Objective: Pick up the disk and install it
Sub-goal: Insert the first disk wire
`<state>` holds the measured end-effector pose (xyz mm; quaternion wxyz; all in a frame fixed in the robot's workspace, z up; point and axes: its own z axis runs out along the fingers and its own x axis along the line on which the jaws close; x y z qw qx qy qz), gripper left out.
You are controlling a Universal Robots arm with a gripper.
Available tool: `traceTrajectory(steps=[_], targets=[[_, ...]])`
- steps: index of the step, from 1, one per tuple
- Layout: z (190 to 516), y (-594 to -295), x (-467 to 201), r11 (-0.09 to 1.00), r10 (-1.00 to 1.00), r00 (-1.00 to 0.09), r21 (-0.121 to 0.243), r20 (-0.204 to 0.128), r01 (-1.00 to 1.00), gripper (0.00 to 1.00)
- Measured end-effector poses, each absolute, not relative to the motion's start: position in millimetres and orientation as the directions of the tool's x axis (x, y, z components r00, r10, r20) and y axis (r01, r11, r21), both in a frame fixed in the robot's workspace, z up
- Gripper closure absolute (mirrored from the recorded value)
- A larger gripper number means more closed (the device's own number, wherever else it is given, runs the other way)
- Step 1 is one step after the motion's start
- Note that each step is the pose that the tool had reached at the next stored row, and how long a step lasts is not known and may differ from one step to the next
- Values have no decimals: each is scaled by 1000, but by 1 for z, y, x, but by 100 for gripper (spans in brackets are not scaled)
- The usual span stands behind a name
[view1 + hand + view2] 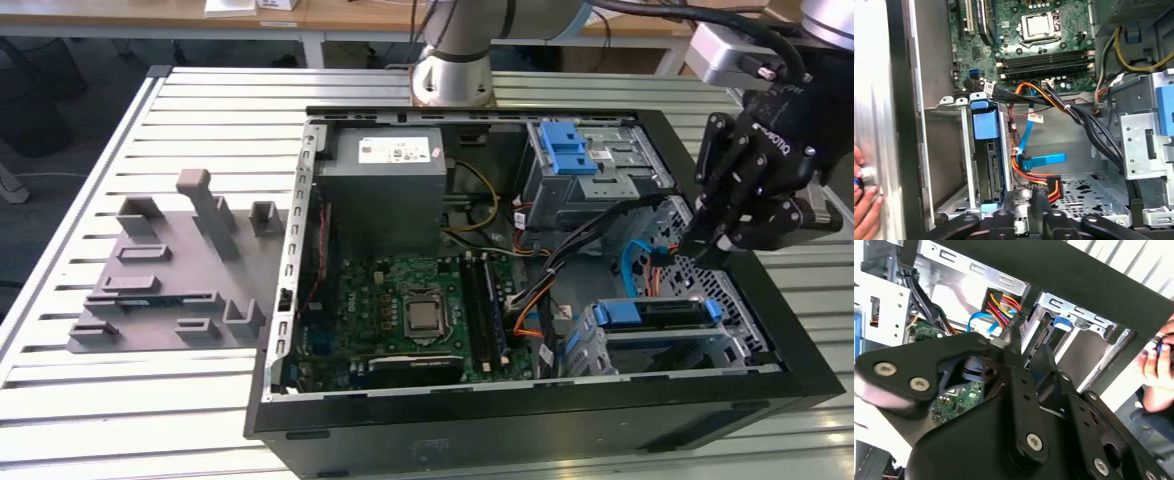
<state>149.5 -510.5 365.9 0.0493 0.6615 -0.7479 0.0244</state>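
The disk (654, 313) sits in the lower drive cage (674, 350) at the front corner of the open computer case, on the exterior view's right, with its blue carrier facing up. In the first wrist view the disk (994, 170) stands edge-on between the cage rails under a blue tab. My gripper (705, 255) hangs just above and behind that cage, inside the case wall. Its fingers stand a little apart with nothing between them, so it is open, as both wrist views show (1023, 200) (1026, 352).
Blue and orange cables (1039, 160) run across the bay floor close to my fingertips. The grey power supply (380, 190), the upper cage with a blue latch (574, 150) and the motherboard (414, 310) occupy the case. A grey fixture (160, 270) lies on the slatted table. A person's hand (864, 200) rests outside the case wall.
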Motion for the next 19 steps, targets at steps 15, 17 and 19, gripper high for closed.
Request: traceTrajectory(steps=[15,17,19], targets=[[360,-494,153,147,-983,-139,62,121,-987,64],[359,-492,153,152,-982,-144,62,124,-986,64],[357,-492,153,161,-980,-152,62,129,-985,64]])
